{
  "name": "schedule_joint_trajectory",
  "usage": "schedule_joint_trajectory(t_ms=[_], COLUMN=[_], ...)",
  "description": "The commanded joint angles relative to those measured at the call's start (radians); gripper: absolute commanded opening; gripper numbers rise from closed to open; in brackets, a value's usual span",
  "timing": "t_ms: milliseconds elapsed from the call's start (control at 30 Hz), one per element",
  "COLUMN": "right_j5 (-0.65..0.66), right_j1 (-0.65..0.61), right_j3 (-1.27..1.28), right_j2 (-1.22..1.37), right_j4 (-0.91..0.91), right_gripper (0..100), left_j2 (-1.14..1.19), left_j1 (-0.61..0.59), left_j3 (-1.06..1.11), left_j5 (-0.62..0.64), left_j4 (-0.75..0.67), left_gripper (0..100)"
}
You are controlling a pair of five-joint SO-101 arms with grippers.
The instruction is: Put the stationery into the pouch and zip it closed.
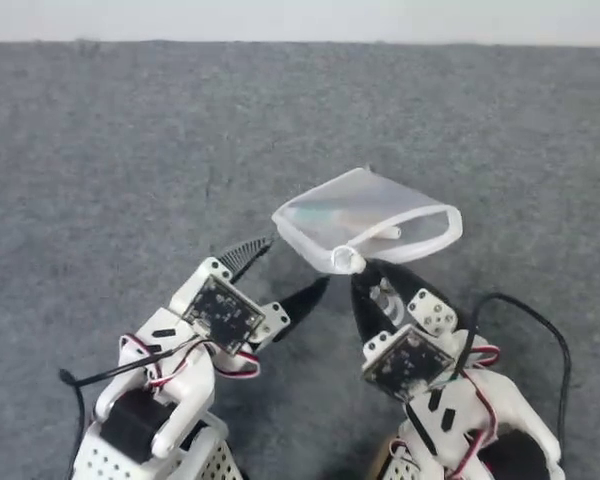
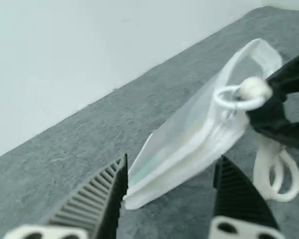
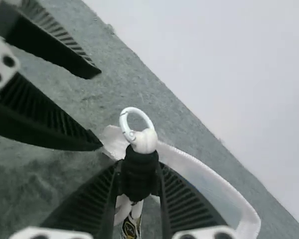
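Right gripper: fingers clamped on zip pull, which I judge ready for drawing the pouch shut. Left gripper: fingers spread beside pouch corner, likely to grip it in mid-air.

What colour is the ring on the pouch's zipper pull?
White ring; it shows best in the right wrist view.

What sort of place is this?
Likely a small robotics test bench: a grey carpet-like mat for a worktop, a plain pale wall behind, and the left arm and right arm showing bare circuit boards, the right tool shut on the zipper pull of a pouch.
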Motion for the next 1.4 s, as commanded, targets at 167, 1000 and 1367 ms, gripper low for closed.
schedule_joint_trajectory(t_ms=[167, 1000, 1367], right_j5=[0.020, 0.044, -0.150], right_j1=[-0.059, -0.160, 0.068], right_j3=[-0.157, -0.229, -0.137], right_j2=[-0.018, -0.018, -0.018], right_j4=[0.104, 0.194, -0.010], right_gripper=[0.6, 0.6, 0.6], left_j2=[-0.012, -0.018, -0.018], left_j1=[0.121, 0.222, 0.215], left_j3=[-0.013, 0.104, 0.145], left_j5=[-0.029, 0.014, 0.014], left_j4=[0.043, -0.183, -0.238], left_gripper=[26, 9, 1])
